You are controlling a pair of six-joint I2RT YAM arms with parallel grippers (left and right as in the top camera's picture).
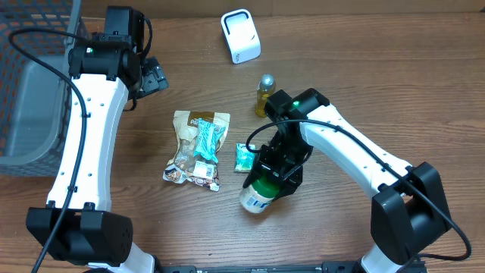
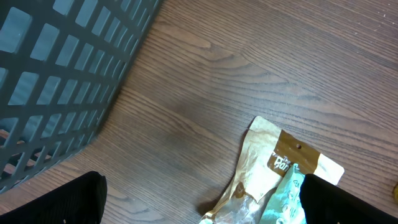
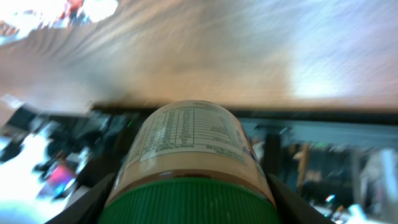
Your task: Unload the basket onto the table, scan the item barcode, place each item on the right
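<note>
Green-capped jar (image 3: 193, 146) pinched in right end effector (image 1: 276, 171), base pointing back-left; left end effector (image 1: 155, 76) spread.

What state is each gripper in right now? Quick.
Left gripper: open, holding nothing.
Right gripper: fingers closed on the green-lidded jar.

One scanner (image 1: 241, 36), basket (image 1: 23, 42), jar (image 1: 256, 199) and bottle (image 1: 264, 93), plus three packets (image 1: 186, 144) (image 1: 209, 138) (image 1: 244, 158).
</note>
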